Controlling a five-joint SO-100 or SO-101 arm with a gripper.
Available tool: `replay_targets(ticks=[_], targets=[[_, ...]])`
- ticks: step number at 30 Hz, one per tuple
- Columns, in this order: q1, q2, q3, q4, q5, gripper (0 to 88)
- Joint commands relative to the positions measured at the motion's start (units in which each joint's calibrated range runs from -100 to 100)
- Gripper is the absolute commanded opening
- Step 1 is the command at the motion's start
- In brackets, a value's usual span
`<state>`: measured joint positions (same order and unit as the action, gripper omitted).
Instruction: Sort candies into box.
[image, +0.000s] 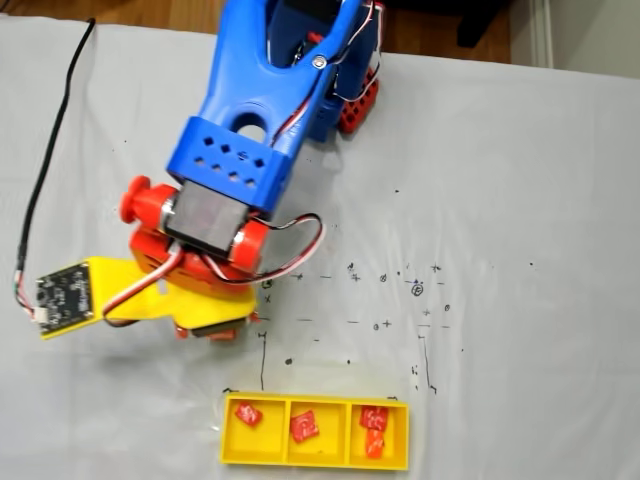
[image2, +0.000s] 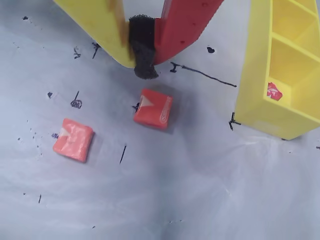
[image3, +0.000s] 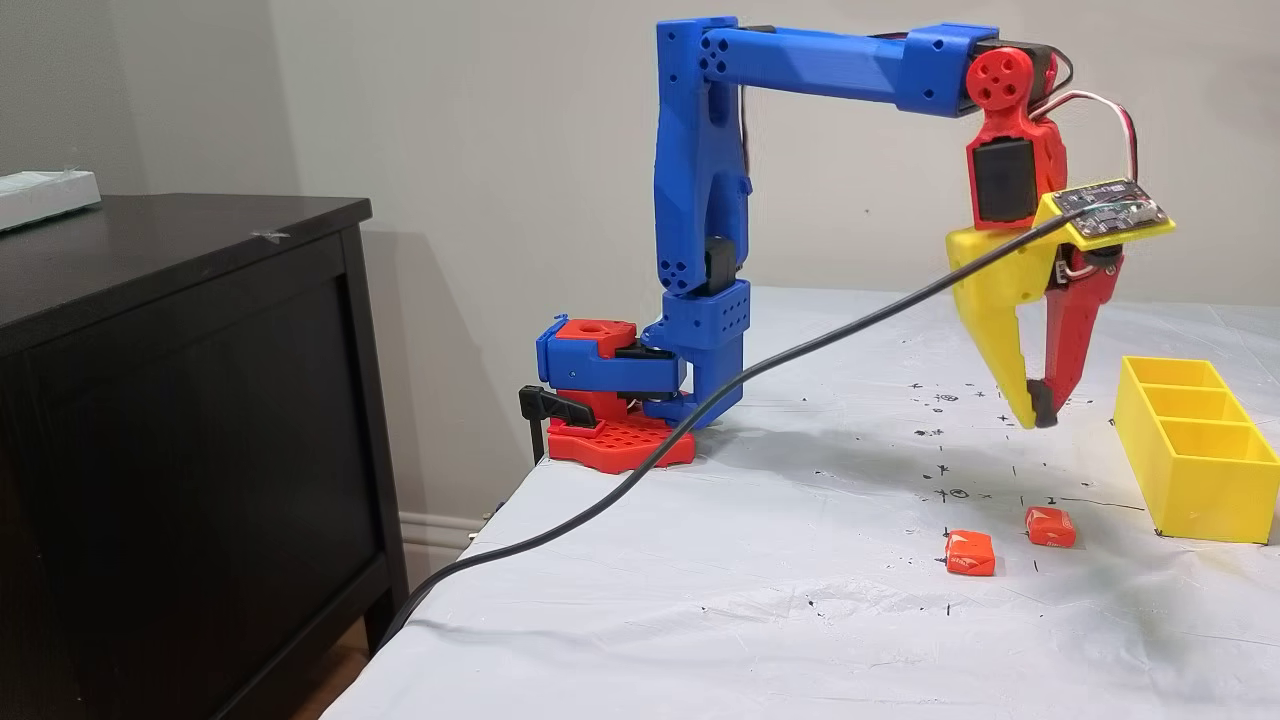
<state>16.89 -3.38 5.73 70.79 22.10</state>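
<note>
Inventory, wrist view, L to R:

1. Paler orange candy (image2: 73, 139), flat on the white table cover (image2: 200, 200), well clear of the box.
2. Deeper orange candy (image2: 153, 108), near item 1, below my gripper (image2: 144, 65).
3. My gripper: yellow and red fingers closed tip to tip, nothing between them, black pad (image2: 142, 47) at the tips, hanging above the cover.
4. Yellow three-compartment box (image2: 255, 90), R edge; one red candy (image2: 274, 91) in the nearest cell.

Handling, judged: wrapped squares look light, slightly soft, wrapper likely slick. Take across two opposite flat sides, centred, so it can't squirt out.

View diffs: the top-down fixed view has red candies in every cell, incl. two in the R cell (image: 374, 430), but my arm hides both loose ones. The side fixed view gives my height off the cover.
</note>
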Motion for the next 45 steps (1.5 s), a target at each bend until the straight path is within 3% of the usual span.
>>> replay_targets(ticks=[1, 18, 45], targets=[[1.31, -0.01, -4.59, 0.96, 1.61, 6.5], [2.04, 8.3, -6.14, 0.47, 3.37, 29.4], [-1.31, 19.58, -7.69, -4.6, -0.54, 24.7]])
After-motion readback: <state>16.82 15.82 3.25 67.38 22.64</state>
